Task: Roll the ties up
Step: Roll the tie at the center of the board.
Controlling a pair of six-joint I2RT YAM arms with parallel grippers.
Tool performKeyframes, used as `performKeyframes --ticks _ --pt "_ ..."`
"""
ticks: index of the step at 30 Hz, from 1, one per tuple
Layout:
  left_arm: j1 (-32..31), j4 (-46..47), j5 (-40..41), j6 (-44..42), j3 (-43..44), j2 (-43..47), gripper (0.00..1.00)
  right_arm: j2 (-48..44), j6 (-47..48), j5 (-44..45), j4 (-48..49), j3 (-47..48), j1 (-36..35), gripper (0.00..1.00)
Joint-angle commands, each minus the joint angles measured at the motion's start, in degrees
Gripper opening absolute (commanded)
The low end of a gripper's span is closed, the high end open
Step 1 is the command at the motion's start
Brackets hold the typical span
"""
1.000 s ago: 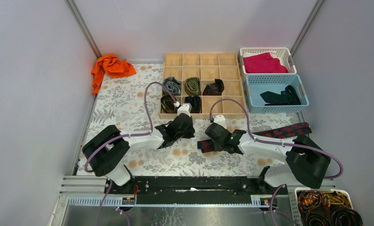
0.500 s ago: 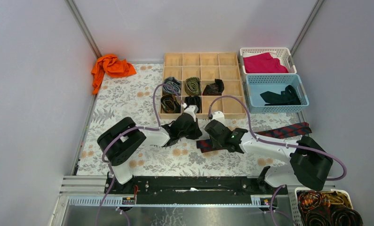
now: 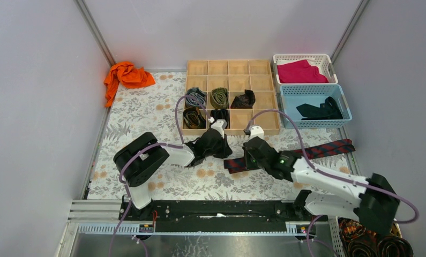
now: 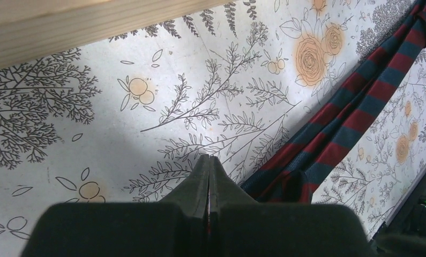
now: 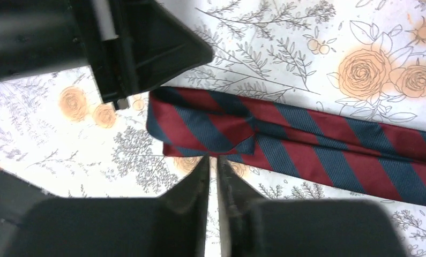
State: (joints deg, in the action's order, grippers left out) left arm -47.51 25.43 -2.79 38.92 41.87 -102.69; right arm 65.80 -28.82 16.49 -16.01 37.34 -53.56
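Observation:
A navy tie with red diagonal stripes [image 3: 307, 152] lies stretched across the floral mat, its left end folded back on itself [image 5: 210, 126]. My left gripper [image 3: 224, 152] is shut and empty, its tips [image 4: 208, 159] low over the mat just left of that tie [image 4: 355, 115]. My right gripper [image 3: 246, 160] hovers at the folded end, and its tips [image 5: 213, 159] reach the fold's near edge. The jaws stand a narrow slit apart with only mat showing between them. Several coiled ties [image 3: 219, 97] sit in the wooden organiser [image 3: 229, 67].
A blue basket [image 3: 288, 115] holds a black tie [image 3: 320, 111], and a white basket behind it holds a magenta cloth [image 3: 301, 71]. An orange cloth [image 3: 126, 75] lies at the back left. A basket of ties [image 3: 374, 243] stands at the near right corner.
My left arm swung right toward the tie's end, then held. My right arm's shoulder swung right, its gripper rose, and its jaws narrowed.

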Motion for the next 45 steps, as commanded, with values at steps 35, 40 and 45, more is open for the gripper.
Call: performKeyframes --ticks 35,40,45 --pt "0.6 -2.3 -1.3 1.3 -5.8 -2.5 0.00 21.1 -13.5 15.4 13.7 -4.8 -12.5 0.00" --pt "0.6 -0.8 -2.5 2.1 -6.7 -3.2 0.00 22.1 -12.5 17.6 13.8 -3.1 -12.4 0.00" --pt "0.5 -0.9 -3.2 2.0 -6.8 -3.3 0.00 24.4 -11.4 17.5 12.8 -0.6 -12.3 0.00"
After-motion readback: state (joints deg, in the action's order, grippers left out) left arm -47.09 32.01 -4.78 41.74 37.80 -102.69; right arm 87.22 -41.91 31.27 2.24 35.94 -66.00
